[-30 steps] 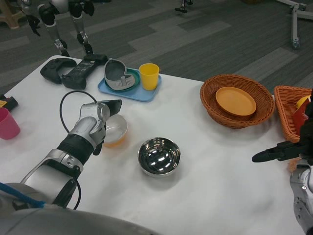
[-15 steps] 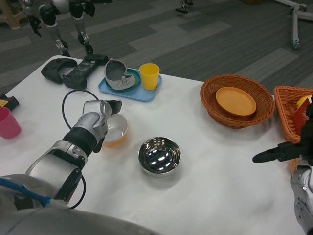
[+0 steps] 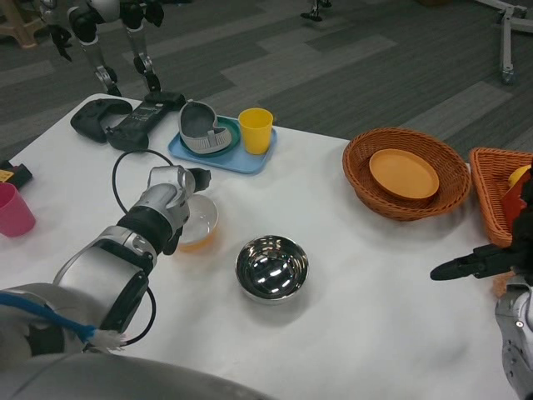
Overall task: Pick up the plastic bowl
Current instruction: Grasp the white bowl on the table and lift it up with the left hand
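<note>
White table (image 3: 375,283), steel bowl (image 3: 271,267) at centre, blue tray (image 3: 237,158) with yellow cup (image 3: 256,130) behind, wicker basket (image 3: 404,179) holding orange plate (image 3: 404,172), plastic bowl (image 3: 198,221) left of steel bowl, left hand (image 3: 171,196) against its rim, grip unclear, right hand (image 3: 479,262) empty, fingers extended.

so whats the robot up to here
The robot is going for the plastic bowl, an orange and white one sitting on the white table next to a steel bowl. Its left hand is at the bowl's near-left rim, but the bowl is not lifted yet, and whether the fingers have closed on it cannot be seen. The right hand waits at the table's right edge, near the wicker baskets.
</note>
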### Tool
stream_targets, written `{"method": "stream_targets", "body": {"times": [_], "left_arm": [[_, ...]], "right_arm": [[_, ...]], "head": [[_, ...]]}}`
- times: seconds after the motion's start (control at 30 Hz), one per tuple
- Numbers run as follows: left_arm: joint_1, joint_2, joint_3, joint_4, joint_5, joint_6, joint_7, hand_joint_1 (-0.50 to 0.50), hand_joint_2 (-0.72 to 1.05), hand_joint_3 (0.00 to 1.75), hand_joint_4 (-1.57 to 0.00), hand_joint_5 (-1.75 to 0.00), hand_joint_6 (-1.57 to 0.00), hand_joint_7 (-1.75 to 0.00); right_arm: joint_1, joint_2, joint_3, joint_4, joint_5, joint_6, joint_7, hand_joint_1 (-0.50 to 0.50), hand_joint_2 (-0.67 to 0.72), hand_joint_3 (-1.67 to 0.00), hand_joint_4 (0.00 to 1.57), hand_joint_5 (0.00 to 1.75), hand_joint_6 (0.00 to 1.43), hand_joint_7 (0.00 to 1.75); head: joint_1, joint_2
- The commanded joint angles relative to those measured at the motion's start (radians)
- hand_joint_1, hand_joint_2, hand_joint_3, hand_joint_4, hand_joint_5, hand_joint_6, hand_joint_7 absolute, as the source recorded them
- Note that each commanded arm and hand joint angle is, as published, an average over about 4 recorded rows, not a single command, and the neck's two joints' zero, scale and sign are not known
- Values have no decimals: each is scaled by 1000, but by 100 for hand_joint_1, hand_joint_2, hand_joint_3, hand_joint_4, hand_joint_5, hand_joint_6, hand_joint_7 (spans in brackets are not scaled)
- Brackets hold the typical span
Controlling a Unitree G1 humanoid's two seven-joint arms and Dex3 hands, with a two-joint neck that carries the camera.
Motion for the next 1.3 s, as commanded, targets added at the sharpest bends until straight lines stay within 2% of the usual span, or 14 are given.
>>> {"method": "stream_targets", "body": {"times": [0.03,0.17,0.7,1.1,1.2,1.3], "left_arm": [[-9,19,3,21,2,2,7,-50,-55,0,0,-26,0,0],[-8,12,8,30,4,2,7,-50,-55,0,0,-31,0,0],[12,-26,10,72,6,-3,31,-50,-53,0,0,-31,0,0],[32,-50,34,71,4,-12,81,-50,-35,2,0,-28,0,0],[36,-56,40,71,1,-15,91,-50,-21,2,0,-21,0,0],[38,-65,61,71,-6,-15,97,-50,-10,0,0,-21,0,0]], "right_arm": [[13,-11,3,-12,9,-14,-2,-46,72,0,0,0,0,0],[18,-13,2,-19,9,-14,-2,-46,72,0,0,0,0,0],[32,-17,2,-39,11,-18,-2,-46,72,0,0,0,0,0],[37,-19,3,-43,16,-19,-2,-46,72,0,0,0,0,0],[37,-19,3,-43,16,-19,-2,-46,72,0,0,0,0,0],[38,-18,3,-43,17,-21,-2,-46,72,0,0,0,0,0]], "head": [[1,1],[3,3],[7,7],[18,12],[14,10],[14,7]]}}
